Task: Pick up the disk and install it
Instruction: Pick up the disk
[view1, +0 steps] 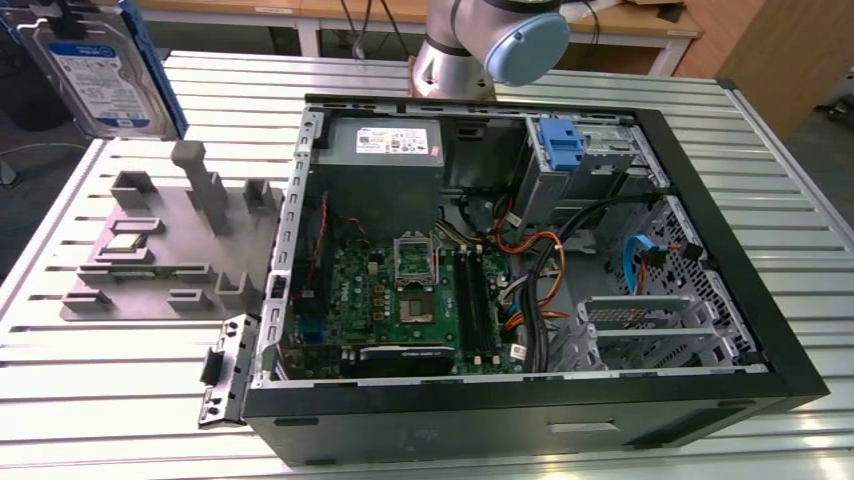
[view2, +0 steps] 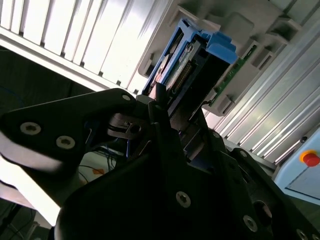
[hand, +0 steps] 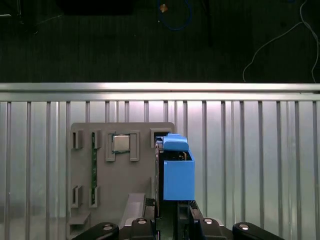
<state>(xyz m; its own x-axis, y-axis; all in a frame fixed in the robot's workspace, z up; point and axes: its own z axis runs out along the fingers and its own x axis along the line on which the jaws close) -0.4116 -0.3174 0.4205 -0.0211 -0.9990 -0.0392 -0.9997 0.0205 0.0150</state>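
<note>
Grip mattered most at this point: the gripper (hand: 172, 222) was clamped on the disk (hand: 177, 172), fingers closed on either side of it, with the blue-framed end sticking out beyond the fingertips. In both wrist views the disk hung in the air, and the grey holder (hand: 120, 175) lay beneath the gripper and a little to one side. As far as I could see the disk was clear of the holder, so the pick looked done and the carry looked to be the step in hand. In the exterior view the disk (view1: 107, 70) sat high and well apart from the open computer case (view1: 787, 330), which lay off to the gripper's side, toward the exterior view's right. Doing this well probably meant a steady squeeze (a smooth metal face can slip between pads), no tilting, and a path above the holder's tall posts (view1: 200, 185) and the case wall. The loose cables (view1: 541, 270) inside the case looked like the main snag. The metal drive cage (view1: 641, 325) seemed the likely seat, though I could not be sure.
</note>
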